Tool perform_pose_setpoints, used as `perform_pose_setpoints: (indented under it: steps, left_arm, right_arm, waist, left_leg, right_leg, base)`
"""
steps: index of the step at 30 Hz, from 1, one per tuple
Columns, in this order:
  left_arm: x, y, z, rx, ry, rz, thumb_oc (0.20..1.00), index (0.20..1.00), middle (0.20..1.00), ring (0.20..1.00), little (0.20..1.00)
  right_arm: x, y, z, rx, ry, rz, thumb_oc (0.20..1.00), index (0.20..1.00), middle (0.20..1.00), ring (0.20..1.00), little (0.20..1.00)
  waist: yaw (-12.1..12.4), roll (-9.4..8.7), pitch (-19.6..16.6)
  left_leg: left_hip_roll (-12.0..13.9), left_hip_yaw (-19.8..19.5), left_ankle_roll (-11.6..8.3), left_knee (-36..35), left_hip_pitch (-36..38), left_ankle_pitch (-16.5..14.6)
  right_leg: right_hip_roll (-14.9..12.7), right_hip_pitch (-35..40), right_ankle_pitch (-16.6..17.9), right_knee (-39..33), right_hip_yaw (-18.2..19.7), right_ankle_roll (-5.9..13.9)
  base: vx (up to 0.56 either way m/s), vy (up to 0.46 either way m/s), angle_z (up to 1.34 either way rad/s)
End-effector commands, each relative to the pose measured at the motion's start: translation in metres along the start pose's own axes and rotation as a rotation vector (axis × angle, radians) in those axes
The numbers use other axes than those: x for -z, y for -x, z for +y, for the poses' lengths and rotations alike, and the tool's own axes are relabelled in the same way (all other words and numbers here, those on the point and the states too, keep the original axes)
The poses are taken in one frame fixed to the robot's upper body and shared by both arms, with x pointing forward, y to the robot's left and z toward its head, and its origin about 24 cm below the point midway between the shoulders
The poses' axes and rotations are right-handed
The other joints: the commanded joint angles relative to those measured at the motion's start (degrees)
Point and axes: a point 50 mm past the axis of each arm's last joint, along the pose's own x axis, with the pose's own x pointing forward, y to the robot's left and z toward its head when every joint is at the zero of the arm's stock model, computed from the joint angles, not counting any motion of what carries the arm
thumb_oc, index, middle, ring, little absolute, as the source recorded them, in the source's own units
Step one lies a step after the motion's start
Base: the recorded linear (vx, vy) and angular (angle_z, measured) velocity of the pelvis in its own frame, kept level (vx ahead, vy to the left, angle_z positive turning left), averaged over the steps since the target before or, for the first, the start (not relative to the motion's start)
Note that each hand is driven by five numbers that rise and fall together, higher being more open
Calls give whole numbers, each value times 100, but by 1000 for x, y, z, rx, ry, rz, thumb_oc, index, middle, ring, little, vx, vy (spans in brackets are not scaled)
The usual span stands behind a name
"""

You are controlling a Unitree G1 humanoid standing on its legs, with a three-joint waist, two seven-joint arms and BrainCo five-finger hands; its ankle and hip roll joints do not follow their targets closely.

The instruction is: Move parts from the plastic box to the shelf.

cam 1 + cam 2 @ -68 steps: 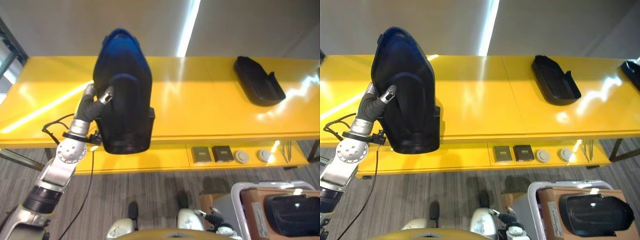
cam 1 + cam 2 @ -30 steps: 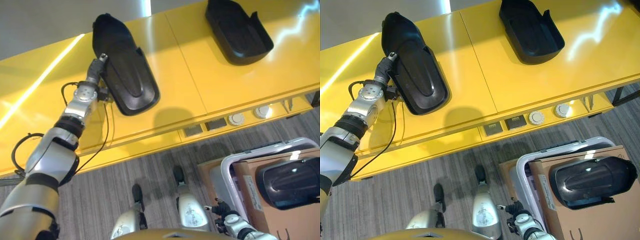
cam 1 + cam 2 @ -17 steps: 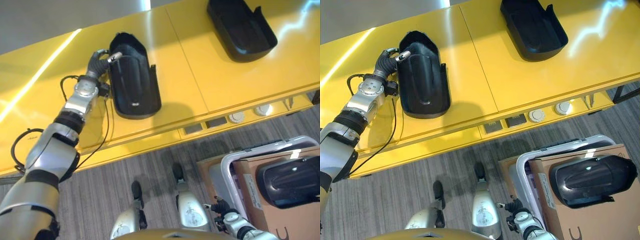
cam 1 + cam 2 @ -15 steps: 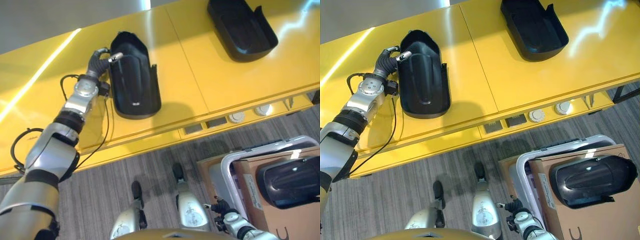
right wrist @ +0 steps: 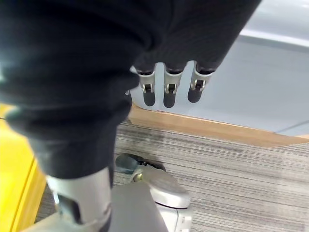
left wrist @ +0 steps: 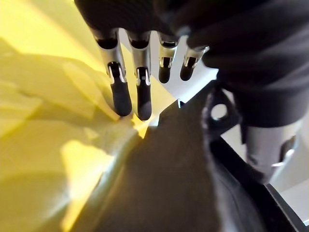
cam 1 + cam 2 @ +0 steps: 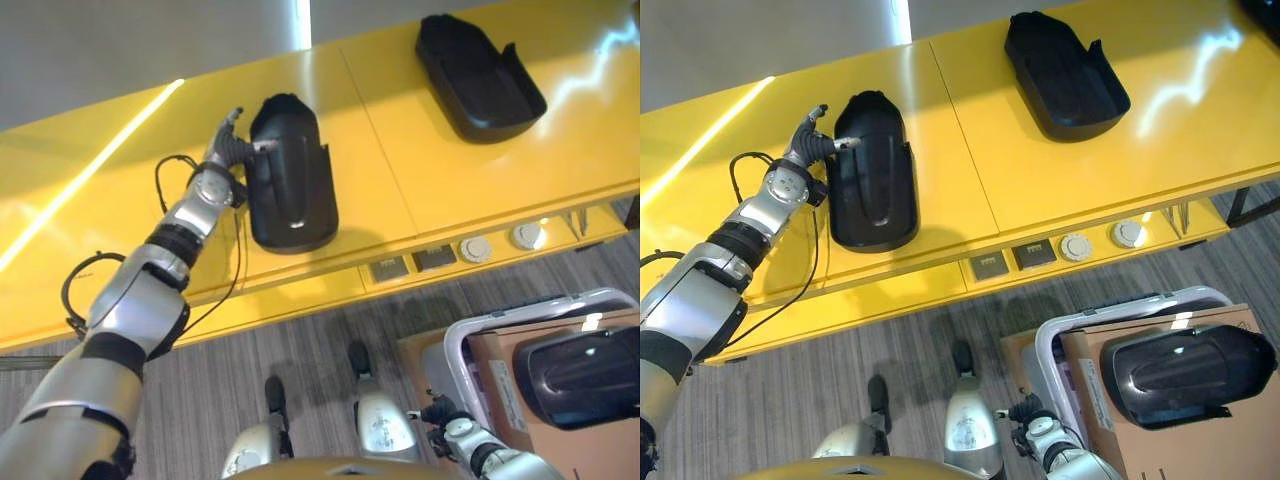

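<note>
Resting on the yellow shelf point(image 7: 970, 150), upper left of frame: black part point(image 7: 872, 172), long axis running away from the robot. Left hand point(image 7: 812, 140) touching its left edge, fingers straight, released. Next part point(image 7: 1185, 375) lying in plastic box point(image 7: 1050, 345), lower right, nearer right hand point(image 5: 166, 92), fingers relaxed.

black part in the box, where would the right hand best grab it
Probably the raised upper rim of the part, coming from above: it lies flat atop the cardboard in the box, long edge exposed. The right hand hangs low beside the box.
</note>
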Motion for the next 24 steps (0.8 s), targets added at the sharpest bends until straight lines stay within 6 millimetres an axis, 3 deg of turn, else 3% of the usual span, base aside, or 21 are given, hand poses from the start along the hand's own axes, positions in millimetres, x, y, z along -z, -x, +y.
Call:
perform_pose_setpoints:
  steps: [1,7,15,16,17,18,19,20,21,22,23,24]
  left_arm:
    - [-10,-9,20,-111,-36,9,1000,1000,1000,1000,1000]
    - [-16,-3,13,-142,50,-43,1000,1000,1000,1000,1000]
    - [-18,15,20,-198,-33,-190,1000,1000,1000,1000,1000]
    - [-20,23,23,-207,-17,-244,1000,1000,1000,1000,1000]
    - [0,53,26,-126,147,-308,1000,1000,1000,1000,1000]
    - [2,54,26,-126,147,-304,1000,1000,1000,1000,1000]
    - [18,73,27,-83,277,-304,1000,1000,1000,1000,1000]
    - [27,84,29,-93,296,-304,1000,1000,1000,1000,1000]
    - [28,85,29,-93,296,-301,1000,1000,1000,1000,1000]
    - [48,118,19,-69,498,-283,630,630,630,630,630]
    - [62,139,8,-46,584,-239,200,200,200,200,200]
    - [62,140,8,-46,584,-237,200,200,200,200,200]
  right_arm:
    - [5,4,28,-97,-15,21,1000,1000,1000,1000,1000]
    - [11,5,31,-108,-49,53,1000,1000,1000,1000,1000]
    - [14,5,32,-106,-116,68,1000,1000,1000,1000,1000]
    - [14,6,33,-109,-126,68,1000,1000,1000,1000,1000]
    - [21,7,36,-113,-155,89,1000,1000,1000,1000,1000]
    - [21,8,36,-114,-152,91,1000,1000,1000,1000,1000]
    - [28,10,39,-122,-164,110,1000,1000,1000,1000,1000]
    - [30,11,40,-128,-179,114,1000,1000,1000,1000,1000]
    - [31,11,41,-129,-176,116,1000,1000,1000,1000,1000]
    - [35,13,47,-134,-222,132,1000,1000,1000,1000,1000]
    - [40,15,51,-127,-276,147,1000,1000,1000,1000,1000]
    - [41,15,51,-127,-275,148,1000,1000,1000,1000,1000]
  waist:
    - [53,-49,-380]
    - [199,-111,-585]
    - [406,-205,-771]
    - [453,-228,-780]
    - [519,-262,-826]
    - [509,-259,-829]
    - [547,-279,-870]
    - [572,-309,-896]
    - [566,-307,-904]
    - [623,-373,-945]
    - [639,-412,-967]
    - [640,-410,-975]
  left_leg:
    - [255,-153,-154,-43,-118,-24]
    - [308,-240,-160,-43,90,-85]
    - [368,-370,-169,-43,272,-165]
    - [375,-388,-170,-43,291,-179]
    - [379,-397,-167,-43,316,-163]
    - [383,-392,-170,-43,358,-213]
    - [393,-371,-174,-43,396,-236]
    - [404,-360,-179,-43,440,-261]
    - [405,-355,-179,-43,448,-264]
    - [423,-319,-179,-43,490,-306]
    - [444,-292,-167,-43,516,-337]
    - [445,-287,-167,-43,517,-339]
  right_leg:
    - [-301,474,-683,-23,-105,410]
    - [-265,755,-807,-2,-237,373]
    - [-228,1019,-943,51,-403,345]
    - [-232,1048,-958,63,-429,341]
    - [-234,1080,-945,64,-425,333]
    - [-231,1127,-979,50,-429,337]
    - [-232,1151,-986,41,-404,335]
    - [-230,1185,-994,31,-394,331]
    - [-230,1191,-994,29,-389,332]
    - [-228,1212,-1005,18,-342,321]
    - [-223,1196,-1007,28,-307,311]
    - [-222,1195,-1008,28,-303,311]
  base:
    - [34,-25,6]
    - [33,-21,6]
    - [17,-12,15]
    - [-6,-4,12]
    - [14,-6,-6]
    - [26,11,-14]
    - [66,13,-1]
    - [39,14,11]
    - [52,18,4]
    - [38,27,-3]
    - [37,27,-8]
    - [15,22,-20]
